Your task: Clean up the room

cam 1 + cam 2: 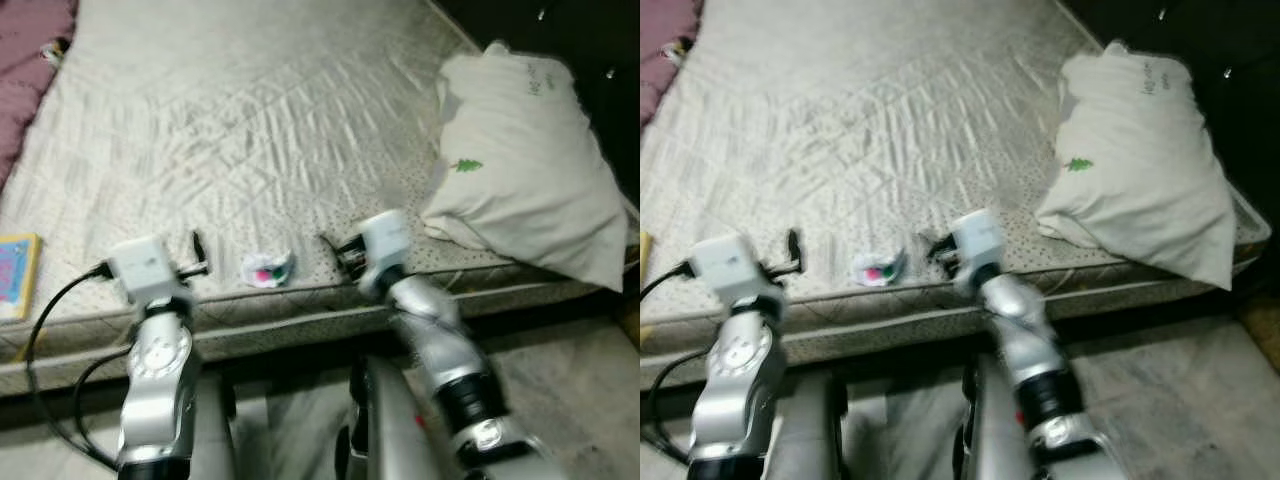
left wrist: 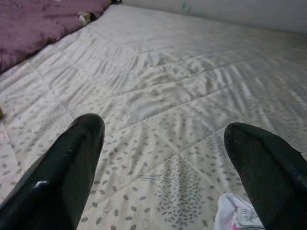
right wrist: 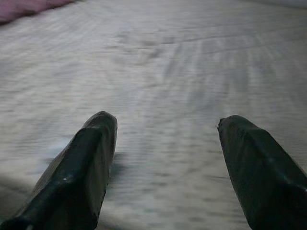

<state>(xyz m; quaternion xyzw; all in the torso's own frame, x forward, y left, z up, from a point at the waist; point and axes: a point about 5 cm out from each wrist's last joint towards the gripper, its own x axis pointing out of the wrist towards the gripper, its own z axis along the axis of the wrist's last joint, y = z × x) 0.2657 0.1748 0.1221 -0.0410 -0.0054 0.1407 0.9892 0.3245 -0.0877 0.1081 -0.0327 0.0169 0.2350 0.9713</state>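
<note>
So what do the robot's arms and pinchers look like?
Both arms are shiny silver with round joints. Each wrist carries a pale boxy block. The left gripper and right gripper each have two long glossy black fingers. Black cables loop off the left arm.

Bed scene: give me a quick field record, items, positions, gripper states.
surface: bed, quilted cover
wrapper: crumpled wrapper near the bed's front edge, between the grippers
pillow: pillow on the bed's right side
book: book at the left edge
blanket: purple blanket at far left
left gripper: left gripper, open, over the bed, left of the wrapper
right gripper: right gripper, open, right of the wrapper
</note>
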